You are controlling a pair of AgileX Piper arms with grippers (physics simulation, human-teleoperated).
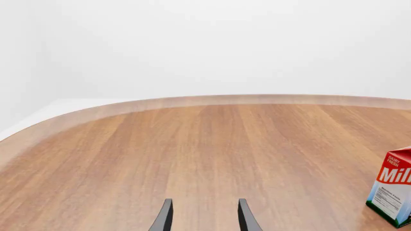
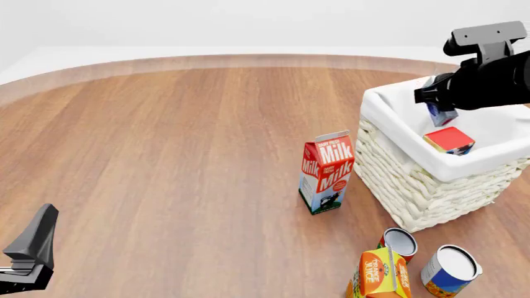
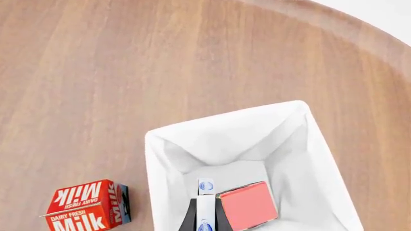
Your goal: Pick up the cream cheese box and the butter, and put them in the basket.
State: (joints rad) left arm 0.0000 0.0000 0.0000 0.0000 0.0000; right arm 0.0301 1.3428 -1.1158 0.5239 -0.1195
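The cream cheese box (image 3: pixel 205 188), small, white and pale blue, is pinched on edge in my right gripper (image 3: pixel 205 214), which is shut on it. In the front view the cream cheese box (image 2: pixel 442 115) hangs under the right gripper (image 2: pixel 436 104), just inside the basket (image 2: pixel 399 180). The butter (image 2: pixel 450 140) lies on the white lining at the bottom of the basket (image 3: pixel 156 166), and the butter (image 3: pixel 248 206) shows its red face right beside the held box. My left gripper (image 1: pixel 205 202) is open and holds nothing, low over bare wood; the front view shows the left gripper (image 2: pixel 30 251) at the near left corner.
A red milk carton (image 2: pixel 327 172) stands just left of the basket and also appears as the milk carton (image 1: pixel 393 192) in the left wrist view. An orange juice carton (image 2: pixel 381 274) and two tin cans (image 2: pixel 401 241) (image 2: pixel 450 270) stand near the front edge, in front of the basket.
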